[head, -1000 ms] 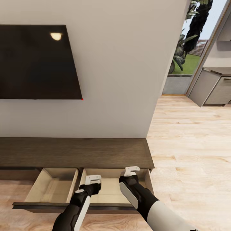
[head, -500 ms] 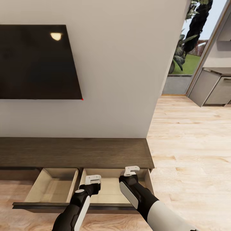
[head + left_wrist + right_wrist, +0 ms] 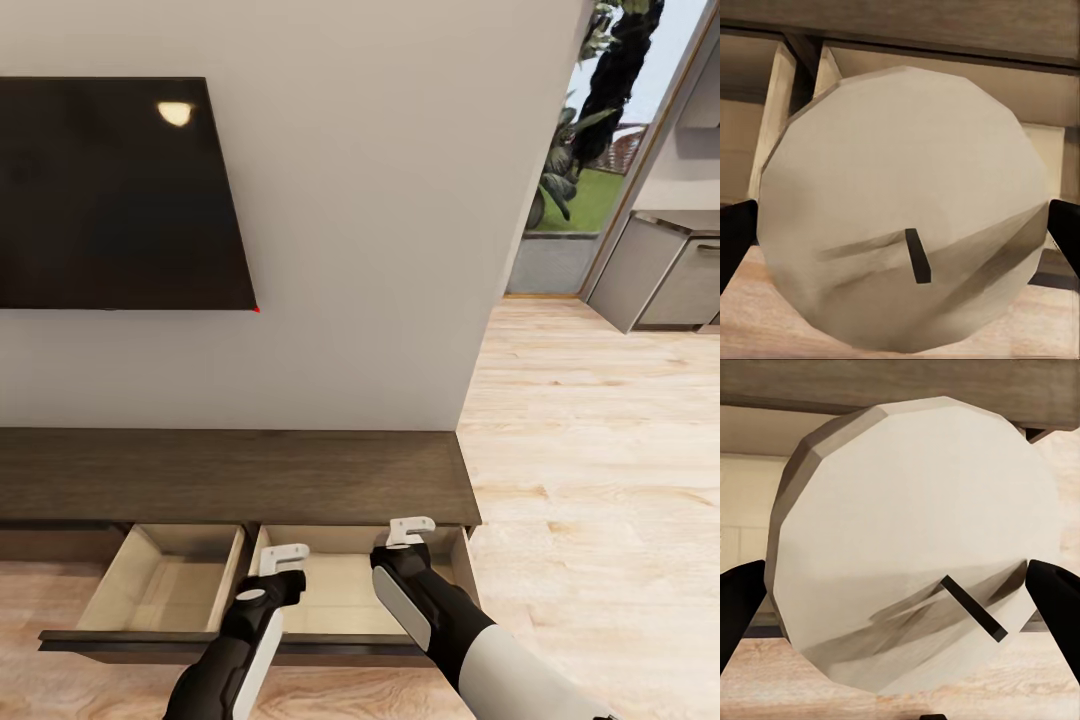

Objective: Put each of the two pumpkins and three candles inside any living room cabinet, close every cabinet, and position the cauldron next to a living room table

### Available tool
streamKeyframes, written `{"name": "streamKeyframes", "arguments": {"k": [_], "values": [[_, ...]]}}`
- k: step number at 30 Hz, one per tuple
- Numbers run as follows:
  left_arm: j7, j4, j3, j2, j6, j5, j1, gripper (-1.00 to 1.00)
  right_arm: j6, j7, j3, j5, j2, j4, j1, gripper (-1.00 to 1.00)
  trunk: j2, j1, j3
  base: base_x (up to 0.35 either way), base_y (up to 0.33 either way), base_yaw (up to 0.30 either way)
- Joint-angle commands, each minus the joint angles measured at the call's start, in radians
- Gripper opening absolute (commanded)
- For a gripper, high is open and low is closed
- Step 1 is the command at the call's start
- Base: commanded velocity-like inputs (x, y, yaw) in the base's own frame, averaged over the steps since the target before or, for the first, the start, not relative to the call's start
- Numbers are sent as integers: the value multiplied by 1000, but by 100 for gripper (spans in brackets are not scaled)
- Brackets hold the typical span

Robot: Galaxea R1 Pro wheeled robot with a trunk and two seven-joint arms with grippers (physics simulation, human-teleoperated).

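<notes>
Two stubby off-white wax candles fill our wrist cameras: the faceted, matte cylinder with a short dark wick (image 3: 904,225) is clamped between the black fingers of our left gripper (image 3: 284,556), and its twin (image 3: 915,547) sits clamped likewise in our right gripper (image 3: 410,529). Both grippers hang over the right-hand open drawer (image 3: 345,590) of the long low dark brown wood cabinet (image 3: 230,475), whose drawers are lined in smooth pale beige. Left of our left gripper a second beige drawer (image 3: 165,585) stands open. Beyond the grippers rises a plain white wall (image 3: 380,250) carrying a glossy black screen (image 3: 110,190). Light grained plank flooring (image 3: 590,480) stretches to our right toward grey kitchen cupboards (image 3: 665,270) and garden greenery (image 3: 580,150).
</notes>
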Motion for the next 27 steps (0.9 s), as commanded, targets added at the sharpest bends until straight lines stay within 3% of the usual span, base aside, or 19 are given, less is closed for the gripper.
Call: {"name": "streamKeyframes", "arguments": {"k": [1, 4, 7, 27], "values": [[-2, -1, 0, 0, 3, 20, 0, -100, 0, 0, 0, 0, 0, 0, 0, -100, 0, 0, 0, 0, 0, 0], [-17, -2, 0, 0, 2, 59, 0, -100, 0, 0, 0, 0, 0, 0, 0, -100, 0, 0, 0, 0, 0, 0], [-26, -2, 1, 0, -2, 72, 0, -100, 0, 0, 0, 0, 0, 0, 0, -100, 0, 0, 0, 0, 0, 0], [-23, 6, -17, 0, -8, 76, 0, -100, 0, 0, 0, -1, 0, 0, 0, -100, 0, 0, 0, 0, 0, 0]]}}
